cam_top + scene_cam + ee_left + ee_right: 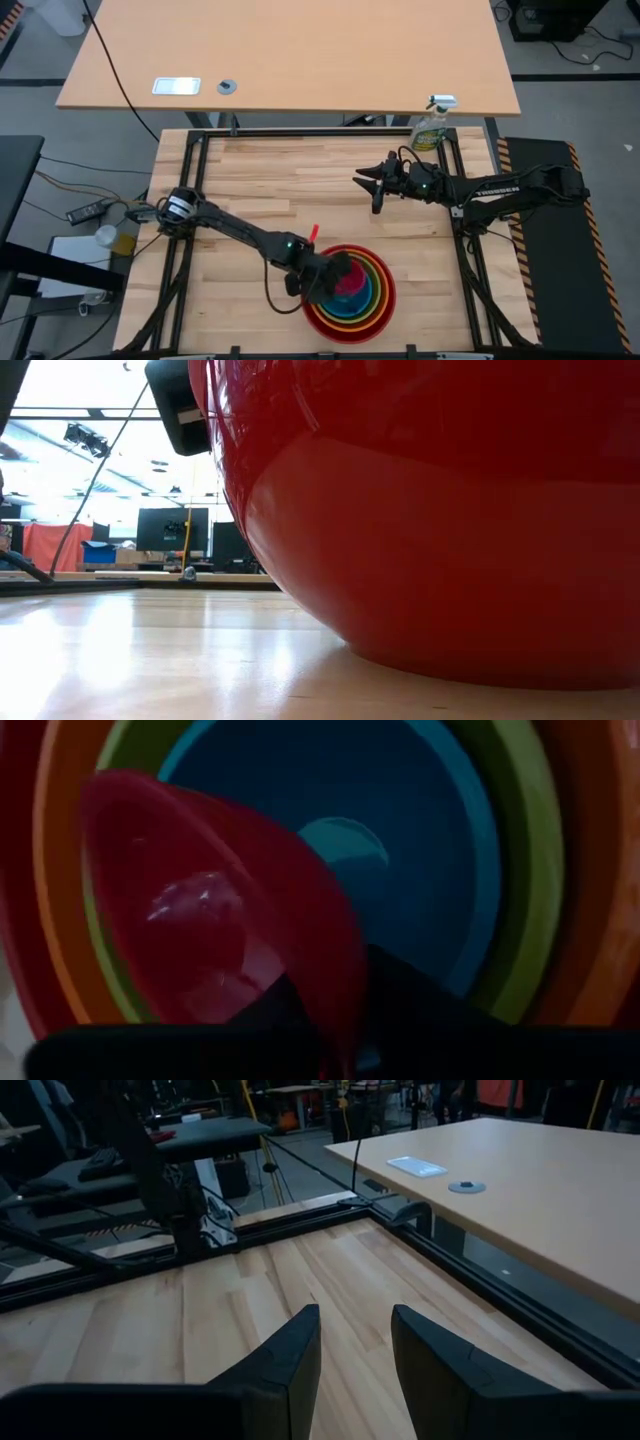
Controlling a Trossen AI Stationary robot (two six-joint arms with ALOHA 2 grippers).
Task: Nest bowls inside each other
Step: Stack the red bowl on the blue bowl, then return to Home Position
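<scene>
Four bowls sit nested near the table's near edge: the red bowl (322, 318) outermost, then orange (384, 290), lime green (372, 300) and blue (360, 298). The red bowl's wall (430, 520) fills the low view, its base on the wood. My left gripper (340, 272) reaches in over the stack from the left, opening to let go of the small pink bowl (200, 910), which is tilted above the blue bowl (440, 850). My right gripper (355, 1350) hovers open over the far right part of the table, holding nothing. My left gripper has the pink bowl's rim (345, 990) between its two fingers, one finger inside the bowl and one (430, 1000) outside. The fingers slant down from the table's left. The bowl is tipped, its opening turned sideways, over the blue bowl's hollow; whether its lower edge rests there, I cannot tell.
A green spray bottle (432, 128) stands at the table's far right corner, just beyond my right gripper. A black frame (300, 133) borders the wooden table. Bare wood lies across the far and left parts of the table (260, 180).
</scene>
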